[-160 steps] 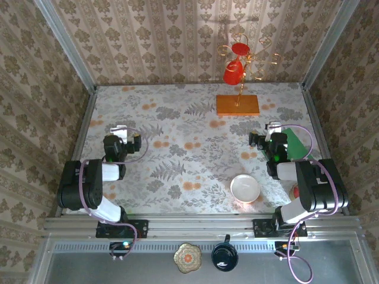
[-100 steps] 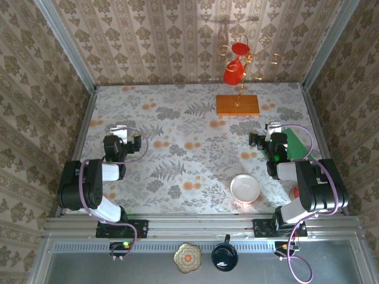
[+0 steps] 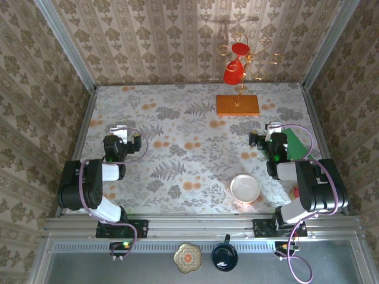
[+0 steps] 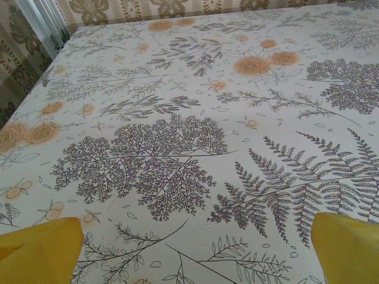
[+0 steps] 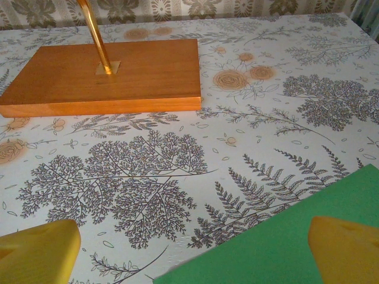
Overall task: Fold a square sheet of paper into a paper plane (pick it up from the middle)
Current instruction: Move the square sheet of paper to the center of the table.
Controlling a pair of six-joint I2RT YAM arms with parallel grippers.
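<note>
Two grippers, both wide open and empty: we see the green paper (image 5: 278, 242) lying flat under our right gripper (image 5: 189, 254), mostly beneath one finger (image 5: 344, 254); the left gripper (image 4: 189, 248) hovers over tablecloth (image 4: 177, 148).

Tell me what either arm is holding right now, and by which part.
Nothing is held. The left gripper and right gripper are both open with nothing between their fingers; the square sheet of paper lies ungripped on the table.

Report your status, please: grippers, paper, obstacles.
Left gripper open, right gripper open, both empty. Green paper sheet flat, partly below right gripper. Wooden stand base beyond, apart.
</note>
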